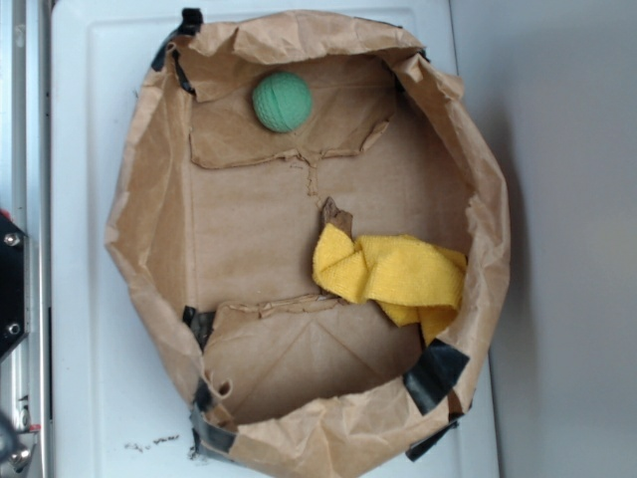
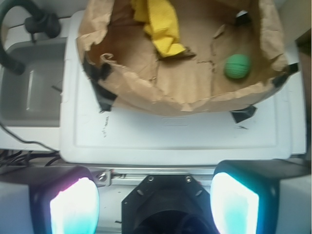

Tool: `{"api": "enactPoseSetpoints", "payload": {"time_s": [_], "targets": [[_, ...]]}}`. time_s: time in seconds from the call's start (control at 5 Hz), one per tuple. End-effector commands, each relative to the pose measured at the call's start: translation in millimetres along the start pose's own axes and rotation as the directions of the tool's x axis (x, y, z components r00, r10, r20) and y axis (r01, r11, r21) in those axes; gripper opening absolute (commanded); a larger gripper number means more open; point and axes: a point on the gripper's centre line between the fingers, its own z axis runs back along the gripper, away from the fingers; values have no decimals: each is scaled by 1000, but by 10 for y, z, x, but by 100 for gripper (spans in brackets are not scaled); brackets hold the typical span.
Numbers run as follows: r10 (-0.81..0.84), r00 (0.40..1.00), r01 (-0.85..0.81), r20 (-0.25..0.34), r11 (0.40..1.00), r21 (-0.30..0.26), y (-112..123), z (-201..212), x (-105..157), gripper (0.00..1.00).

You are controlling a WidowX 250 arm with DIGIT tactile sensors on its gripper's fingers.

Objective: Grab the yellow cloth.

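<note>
The yellow cloth point(image 1: 393, 274) lies crumpled in thick folds on the floor of a brown paper bag point(image 1: 149, 189), near its right wall; in the wrist view the yellow cloth point(image 2: 161, 22) shows at the top. A small green ball point(image 1: 282, 101) rests at the bag's far end, apart from the cloth. My gripper point(image 2: 153, 200) hangs high, outside the bag beyond its left side, open, with nothing between its glowing fingers point(image 2: 234, 202). The gripper does not show in the exterior view.
The bag stands open on a white tray-like surface point(image 1: 80, 299), its rim held with black tape point(image 1: 435, 373). A black mount point(image 1: 10, 289) and metal rail sit at the left edge. A grey sink point(image 2: 29, 87) with a black hose lies beside the surface.
</note>
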Motion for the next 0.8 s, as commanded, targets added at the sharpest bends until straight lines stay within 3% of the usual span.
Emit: {"api": "enactPoseSetpoints", "payload": {"time_s": [0.0, 0.2, 0.4, 0.6], "targets": [[-7, 1000, 7, 11, 1000, 1, -14, 29, 23, 100], [-7, 1000, 7, 11, 1000, 1, -14, 29, 23, 100], [15, 998, -16, 55, 1000, 21, 46, -247, 467, 100], [44, 999, -44, 12, 996, 78, 70, -499, 787, 100]]}}
